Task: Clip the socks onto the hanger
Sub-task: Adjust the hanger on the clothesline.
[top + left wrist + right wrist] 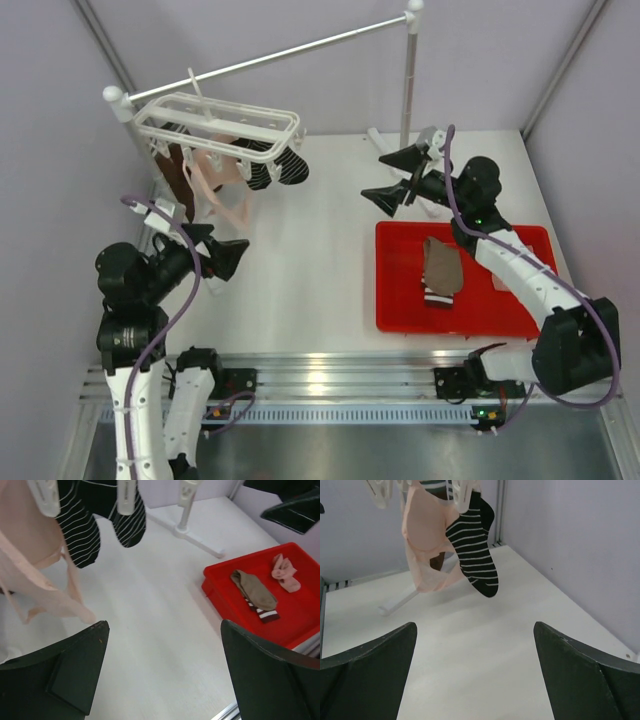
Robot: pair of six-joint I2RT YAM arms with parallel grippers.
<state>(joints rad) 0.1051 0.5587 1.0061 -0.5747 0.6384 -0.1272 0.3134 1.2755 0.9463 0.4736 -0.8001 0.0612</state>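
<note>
The white lattice hanger [216, 120] hangs from the rail at the back left. Clipped to it are black white-striped socks [276, 170], a pale pink garment [226, 192] and a brown sock [178, 172]; the striped socks also show in the left wrist view [80, 532] and the right wrist view [474, 550]. A taupe-brown sock with a striped cuff [440, 268] [255, 592] and a pale pink sock [285, 572] lie in the red tray [400, 300]. My left gripper [228, 255] [164, 625] is open and empty, below the hanger. My right gripper [375, 177] [475, 625] is open and empty, behind the tray.
A long white rail [300, 45] runs on two poles; the right pole [408, 80] stands behind my right gripper, its foot on the table [200, 537]. Purple walls close the sides and back. A metal rail [330, 385] runs along the near edge.
</note>
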